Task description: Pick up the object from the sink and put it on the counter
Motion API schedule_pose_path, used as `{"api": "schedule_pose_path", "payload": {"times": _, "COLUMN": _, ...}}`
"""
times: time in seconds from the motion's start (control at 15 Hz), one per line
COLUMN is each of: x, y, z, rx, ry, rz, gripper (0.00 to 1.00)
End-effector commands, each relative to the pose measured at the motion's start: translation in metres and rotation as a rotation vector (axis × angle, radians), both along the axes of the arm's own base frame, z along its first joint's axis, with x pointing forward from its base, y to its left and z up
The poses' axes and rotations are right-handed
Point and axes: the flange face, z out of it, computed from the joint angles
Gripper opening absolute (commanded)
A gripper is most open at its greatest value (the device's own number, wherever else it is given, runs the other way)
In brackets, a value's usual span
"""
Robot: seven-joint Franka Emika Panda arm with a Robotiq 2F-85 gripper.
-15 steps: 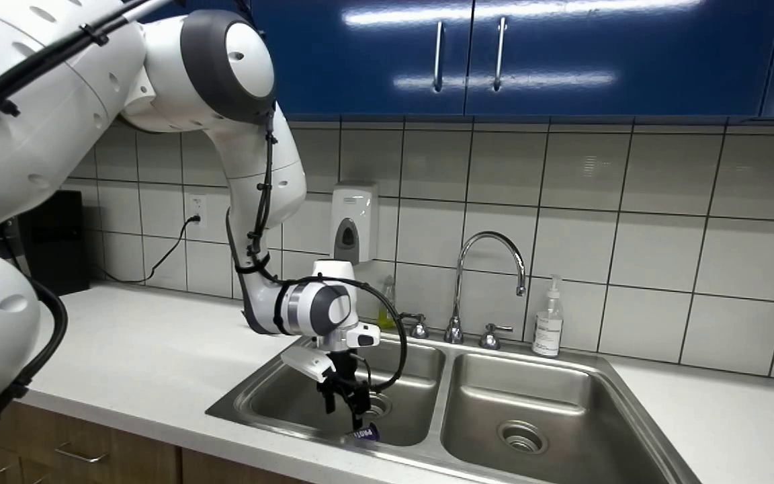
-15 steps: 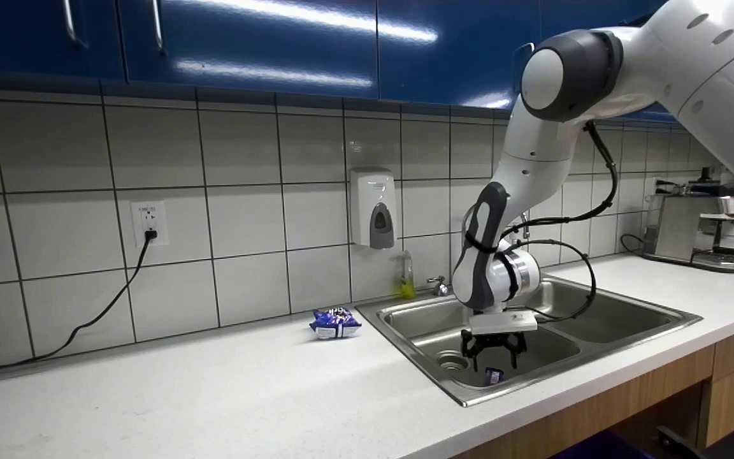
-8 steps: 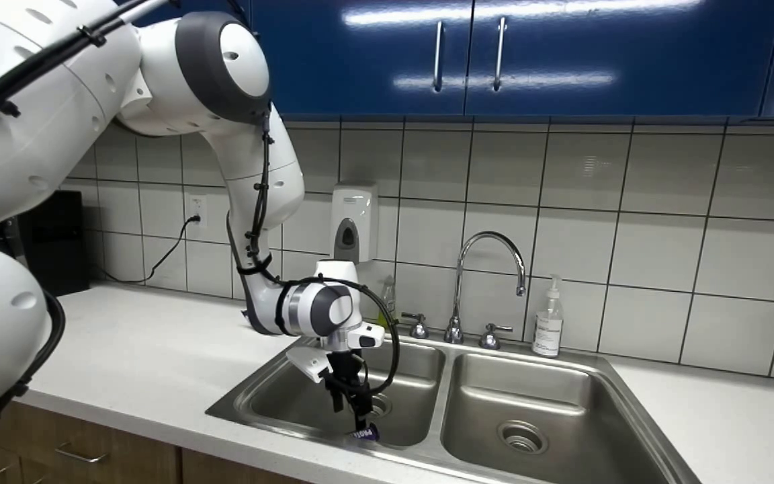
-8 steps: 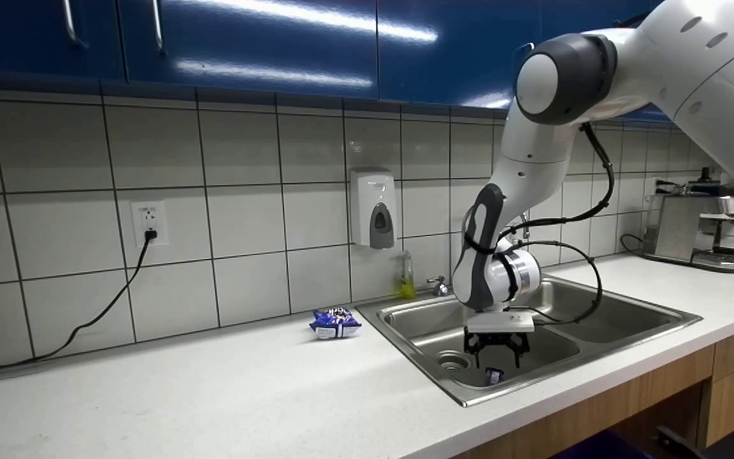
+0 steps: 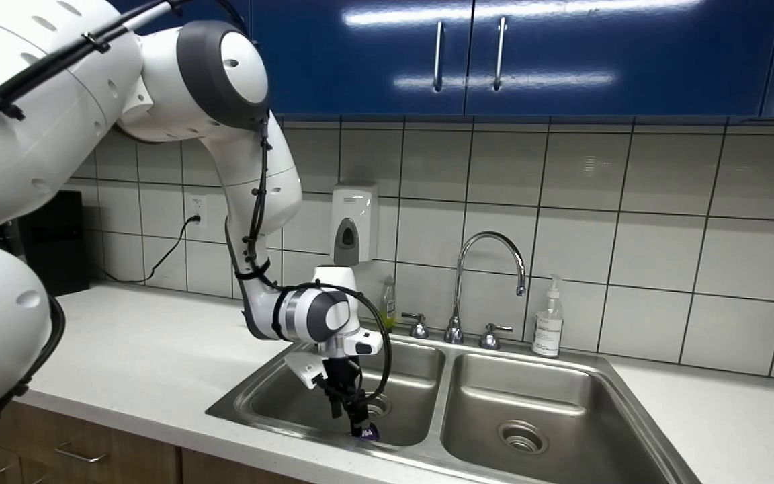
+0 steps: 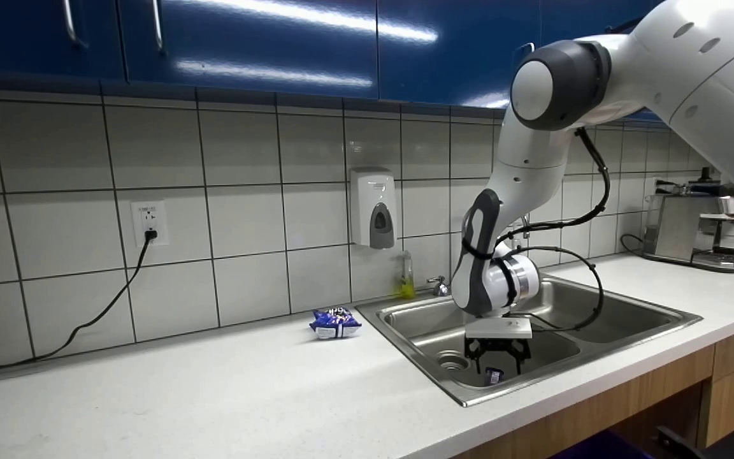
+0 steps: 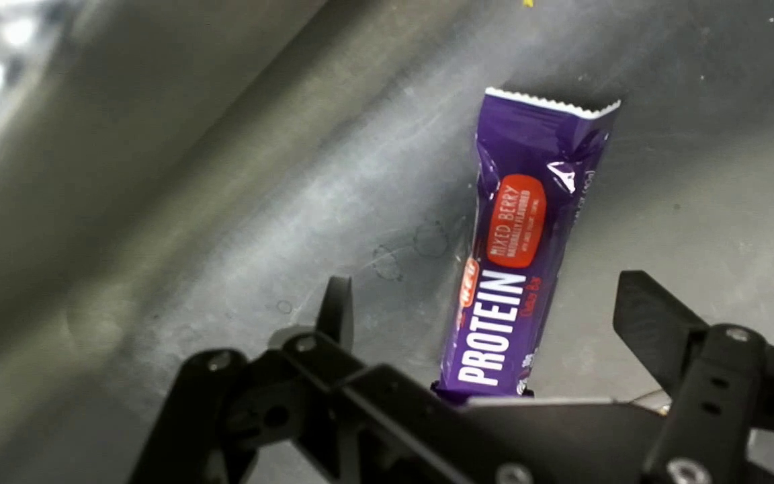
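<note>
The object is a purple protein bar [image 7: 508, 255] with an orange-red patch, lying in a basin of the steel sink [image 6: 415, 360]. It also shows in both exterior views, partly hidden in the first by a finger [image 5: 368, 432] and small near the basin's front in an exterior view [image 6: 494, 376]. My gripper [image 7: 488, 302] is open, with one finger to each side of the bar and gaps on both sides. In an exterior view the gripper [image 6: 498, 370] points down into the basin, low near the bar. The bar's near end is hidden behind the gripper in the wrist view. The off-white counter [image 6: 214, 389] runs beside the sink.
A blue-purple packet [image 6: 336, 324] lies on the counter beside the sink. A chrome faucet [image 5: 457, 296], a white soap bottle [image 5: 548, 326] and a yellow-green bottle [image 6: 407, 280] stand at the sink's back edge. The basin walls and front rim surround the gripper.
My gripper has moved down a little, closer to the bar, with small sideways shifts. Its fingers stay open. The bar has not visibly moved.
</note>
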Motion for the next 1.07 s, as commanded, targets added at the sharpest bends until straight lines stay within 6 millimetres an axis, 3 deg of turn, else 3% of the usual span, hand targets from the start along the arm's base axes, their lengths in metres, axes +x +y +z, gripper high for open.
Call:
{"api": "schedule_pose_path", "payload": {"times": 0.0, "x": 0.003, "y": -0.005, "z": -0.008, "rx": -0.006, "ry": -0.008, "rz": -0.039, "gripper": 1.0}}
{"api": "schedule_pose_path", "payload": {"times": 1.0, "x": 0.002, "y": -0.006, "z": -0.018, "rx": -0.005, "ry": 0.013, "rz": -0.02, "gripper": 1.0}}
